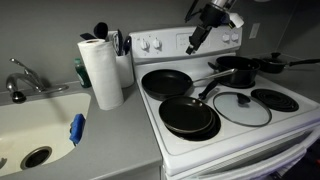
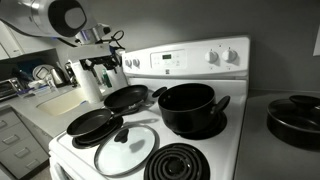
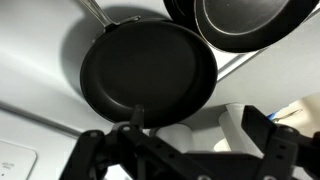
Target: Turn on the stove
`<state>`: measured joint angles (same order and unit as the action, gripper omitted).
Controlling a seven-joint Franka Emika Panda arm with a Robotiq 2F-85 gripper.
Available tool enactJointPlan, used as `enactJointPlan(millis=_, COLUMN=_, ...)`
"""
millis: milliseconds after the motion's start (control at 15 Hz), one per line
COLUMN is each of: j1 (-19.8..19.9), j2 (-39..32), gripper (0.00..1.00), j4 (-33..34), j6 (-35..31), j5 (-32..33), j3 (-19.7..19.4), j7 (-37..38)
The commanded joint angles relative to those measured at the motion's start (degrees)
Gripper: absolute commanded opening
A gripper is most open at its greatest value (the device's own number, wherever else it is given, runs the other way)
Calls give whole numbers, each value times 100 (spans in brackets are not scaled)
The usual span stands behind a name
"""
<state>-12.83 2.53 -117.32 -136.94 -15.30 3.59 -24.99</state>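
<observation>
The white stove [image 1: 225, 135] shows in both exterior views, with a raised back panel [image 2: 185, 62] of round white knobs [image 1: 150, 44]. My gripper [image 1: 194, 43] hangs in front of the back panel, above the rear left burner, open and empty. In an exterior view it [image 2: 103, 68] sits close to the left pair of knobs [image 2: 134, 62]. In the wrist view my gripper [image 3: 190, 150] is open, and a paper towel roll and a white utensil holder show between its dark fingers. It touches no knobs.
Two black frying pans [image 1: 165, 82] [image 1: 188, 116], a glass lid [image 1: 242, 108] and a black pot [image 1: 236, 70] sit on the burners; one coil [image 1: 274, 99] is bare. A paper towel roll [image 1: 101, 72] and a sink [image 1: 30, 125] lie beside the stove. Another pot [image 2: 296, 118] stands on the counter.
</observation>
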Motion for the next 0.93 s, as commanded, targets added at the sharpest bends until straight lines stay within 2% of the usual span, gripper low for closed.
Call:
enactJointPlan(millis=0, j1=143, j2=-14, gripper=100, j4=17, j6=19, j5=10, j3=155, j7=35)
enactJointPlan(millis=400, j1=145, j2=-82, gripper=100, j4=76, j6=-74, j5=-4, j3=177, j7=68)
enactJointPlan(millis=867, j1=223, j2=-996, gripper=100, j4=1134, j6=-280, j5=-20, j3=219, j7=-189)
